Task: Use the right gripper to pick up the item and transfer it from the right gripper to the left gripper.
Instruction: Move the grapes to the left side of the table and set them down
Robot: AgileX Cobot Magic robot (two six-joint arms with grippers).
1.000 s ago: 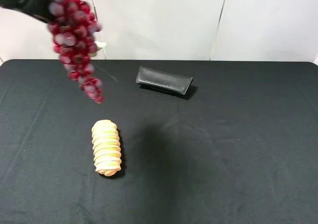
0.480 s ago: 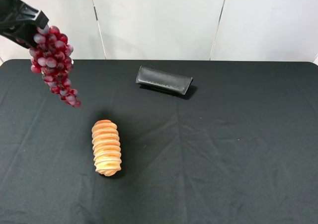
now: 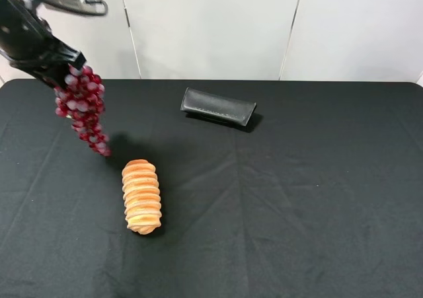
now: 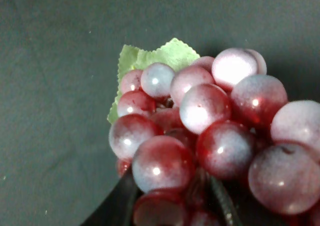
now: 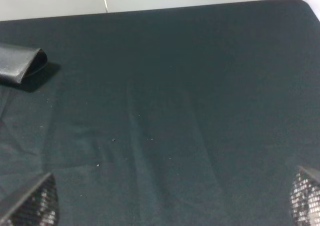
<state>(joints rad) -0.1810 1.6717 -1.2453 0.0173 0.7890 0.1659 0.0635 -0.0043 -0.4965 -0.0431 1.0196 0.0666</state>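
Left fingers (image 4: 117, 206): closed on the upper part of the bunch of glossy red plastic grapes (image 4: 210, 131) with a green fabric leaf (image 4: 165, 55). In the exterior high view the bunch (image 3: 82, 106) hangs from these fingers above the left rear of the black cloth-covered tabletop (image 3: 317, 199), its shadow falling just beside it.

Right fingers (image 5: 35, 206): spread wide apart, gripping nothing, above the tabletop.

Ridged tan bread roll (image 3: 141, 197): lying on the tabletop near the grapes, apart from them.

Flat black leather case (image 3: 218, 106): at rear centre, well apart from both.
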